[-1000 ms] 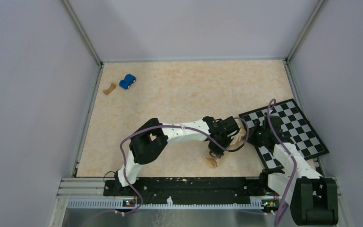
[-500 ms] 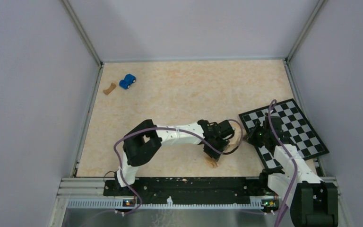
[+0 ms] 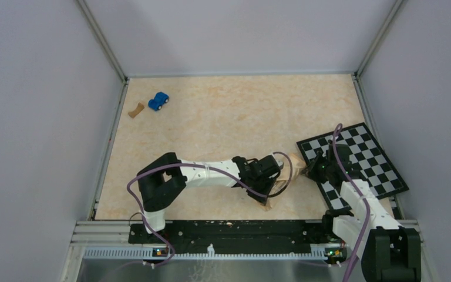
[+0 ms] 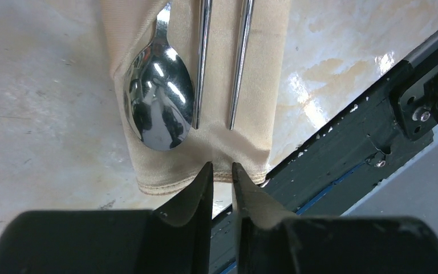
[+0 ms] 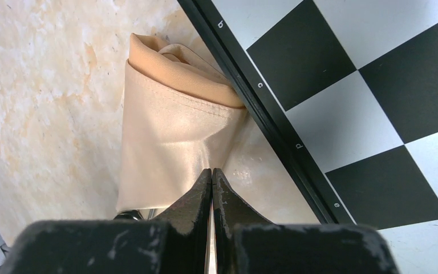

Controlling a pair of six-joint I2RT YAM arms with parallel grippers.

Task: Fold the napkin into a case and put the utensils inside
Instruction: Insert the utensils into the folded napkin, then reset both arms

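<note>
Limp-looking napkin (image 4: 262, 114); utensils (image 4: 159, 108) lay slick, loose on it; hems seemed the safest hold. Cloth was pinched by right fingers (image 5: 197, 197); left fingers (image 4: 197, 188) nearly closed at hem, grasp unclear.

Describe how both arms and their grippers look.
The left arm and right arm share white tubular links, black joint housings and a looping purple cable each. The left gripper and right gripper have two matte black fingers tapering to narrow tips.

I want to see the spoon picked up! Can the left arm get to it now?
Probably yes. The spoon's bowl lies uncovered on the napkin, just ahead of the left gripper, with nothing between.
</note>
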